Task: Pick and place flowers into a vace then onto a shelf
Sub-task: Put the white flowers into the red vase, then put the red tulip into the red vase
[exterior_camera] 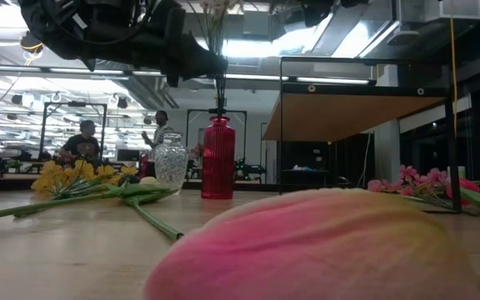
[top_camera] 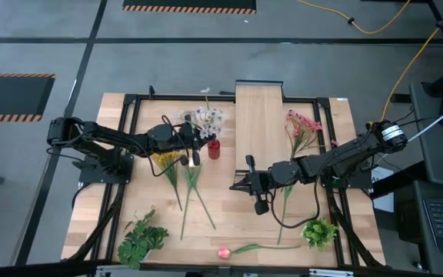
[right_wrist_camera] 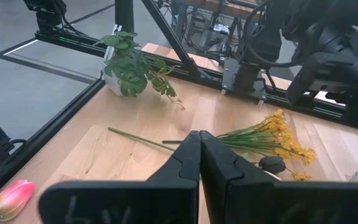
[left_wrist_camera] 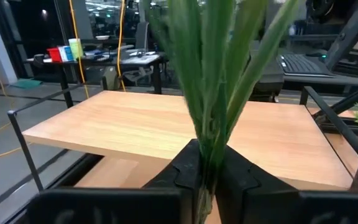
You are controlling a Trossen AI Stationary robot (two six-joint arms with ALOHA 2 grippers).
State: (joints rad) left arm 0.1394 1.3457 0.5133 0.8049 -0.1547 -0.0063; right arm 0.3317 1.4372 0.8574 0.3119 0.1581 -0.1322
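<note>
My left gripper (top_camera: 194, 148) is clamped on the green stems of a white sprig (top_camera: 206, 118), holding it upright above the red cylinder (top_camera: 214, 148); the wrist view shows the stems (left_wrist_camera: 213, 93) pinched between both fingers (left_wrist_camera: 188, 171). In the low view the stems run down into the cylinder's (exterior_camera: 217, 158) neck. The vase (exterior_camera: 171, 163) stands just beside the cylinder, clear glass, no flowers in it. Yellow daisies (top_camera: 166, 159) lie on the counter (top_camera: 221, 211) under my left arm, stems trailing toward the front edge.

My right gripper (top_camera: 256, 188) hovers mid-counter with its fingers (right_wrist_camera: 185, 165) pressed together, holding nothing. Pink blossoms (top_camera: 301, 125) lie next to the shelf (top_camera: 258, 123), which carries nothing. A pink tulip (top_camera: 225, 251) lies at the front edge.
</note>
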